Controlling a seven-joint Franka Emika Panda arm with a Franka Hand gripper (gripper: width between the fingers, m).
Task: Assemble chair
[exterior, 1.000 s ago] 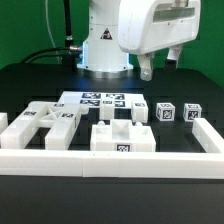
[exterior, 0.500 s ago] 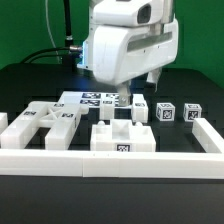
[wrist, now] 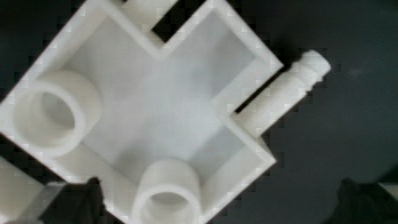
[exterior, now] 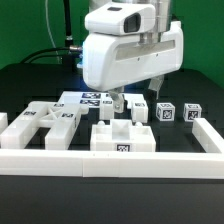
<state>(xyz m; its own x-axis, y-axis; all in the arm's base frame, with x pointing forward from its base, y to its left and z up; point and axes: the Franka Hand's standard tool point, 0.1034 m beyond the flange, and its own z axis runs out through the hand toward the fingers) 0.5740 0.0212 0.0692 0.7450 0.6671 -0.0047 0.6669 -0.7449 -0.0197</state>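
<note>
The black table [exterior: 30, 80] is matt and carries everything, penned along its near side by the long plain white border rail [exterior: 110, 165]. The white arm [exterior: 130, 50], glossy and smooth-cased, is the only item that has changed: within the last second it has dropped from high on the exterior view's right and now hangs low over the middle of the layout. No chair parts have shifted in that time. In my judgement this is the approach to a pick, and assembly has not begun, since every part lies loose and none is joined. The chair parts lie in a row behind the rail, all hard white plastic with square edges. A cut-out frame [exterior: 45, 122] lies on the exterior view's left, and a blocky slab [exterior: 122, 140] with a black-and-white tag sits centrally. The thin marker board [exterior: 95, 99] lies behind it. Two small cubes, each tagged, stand on the exterior view's right. The gripper [exterior: 139, 94] hovers just above the central parts with its jaws spread wide and nothing between them. The wrist view shows a recessed plate [wrist: 169, 100] directly below, with a raised rim, a notched edge and round bosses [wrist: 54, 110]. A ridged rod [wrist: 294, 85] lies beside it.
</note>
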